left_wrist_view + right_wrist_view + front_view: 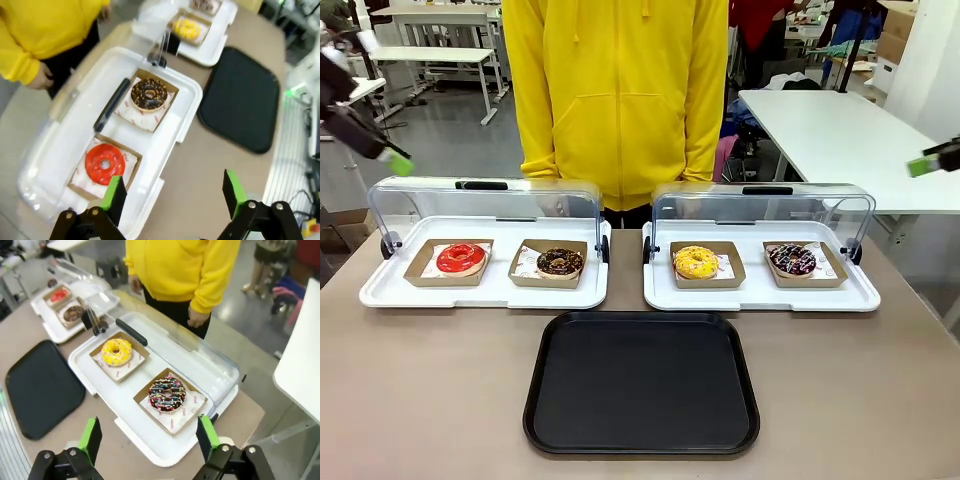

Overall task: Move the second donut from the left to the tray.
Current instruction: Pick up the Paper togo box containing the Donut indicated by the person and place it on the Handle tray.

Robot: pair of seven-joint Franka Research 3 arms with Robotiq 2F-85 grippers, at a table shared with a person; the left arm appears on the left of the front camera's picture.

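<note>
A brown bench [420, 400] is filling the foreground of a workshop room, and a person in a yellow hoodie [620, 90] is standing at its far side. Two white trays with raised clear lids are sitting side by side along the far half. The left white tray [480, 293] is carrying a red-glazed donut [461, 258] and, to its right, the second donut from the left [560, 262], a chocolate ring with tan crumbs sitting in its brown cardboard holder [548, 283]. The right white tray [760, 296] is carrying a yellow donut [695, 262] and a sprinkled dark donut [792, 260]. The black tray [640, 385] is lying nearer the robot, between the white trays and just in front of them. The left gripper [174, 187] is hovering high above the left white tray with its fingers spread wide. The right gripper [149, 430] is hanging above the right white tray, its fingers also spread wide and holding nothing.
</note>
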